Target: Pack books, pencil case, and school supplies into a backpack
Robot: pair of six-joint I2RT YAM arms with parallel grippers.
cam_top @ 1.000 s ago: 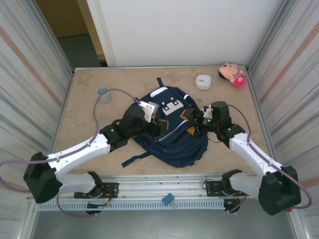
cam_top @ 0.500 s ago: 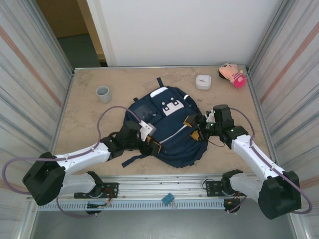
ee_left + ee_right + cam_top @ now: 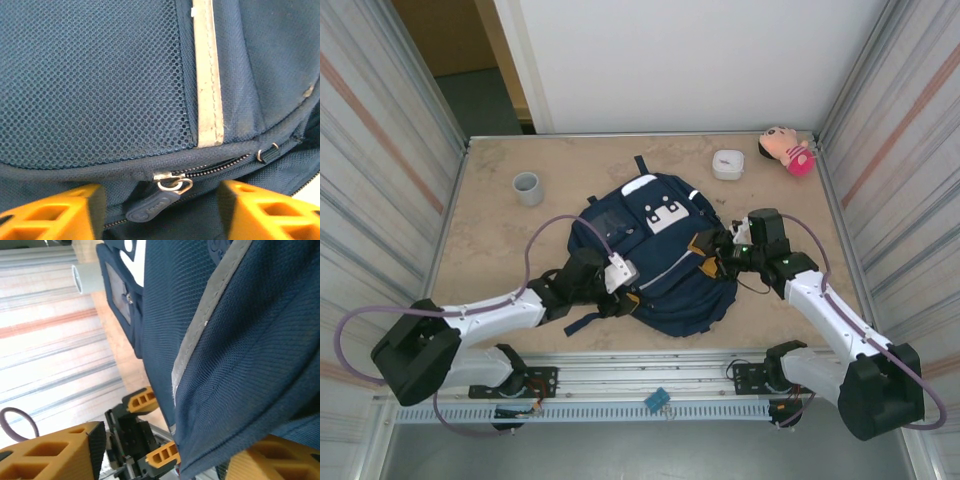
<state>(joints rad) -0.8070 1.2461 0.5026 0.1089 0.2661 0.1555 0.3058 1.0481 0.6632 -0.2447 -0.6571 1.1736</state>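
On the bench (image 3: 485,220), between the two arms, the backpack (image 3: 665,250) lies flat with its front face up.

**Handling.** We judge the backpack to be soft and limp. It will likely fold, sag and drag on the bench rather than lift as one piece. The mesh panel (image 3: 95,75) looks likely to snag. We recommend taking hold at firm points: the zip pull (image 3: 155,207), a piped seam or a thick fold of cloth. The pull is a small tab and may slip from a loose pinch.

**Claw state.**
- The left claw (image 3: 160,212) stands apart at the near left edge of the bag. It straddles the zip pull without touching it.
- The right claw (image 3: 160,460) stands apart at the bag's right side. A fold of blue cloth sits between its fingers, and one finger (image 3: 50,455) is clear of the cloth, so nothing is clamped.

**Hidden or unclear.**
- The bag's interior is hidden. We cannot tell whether the books, pencil case and school supplies lie inside.
- The zip line is cut off behind the left claw's fingers. We cannot tell whether the zip is open or closed.
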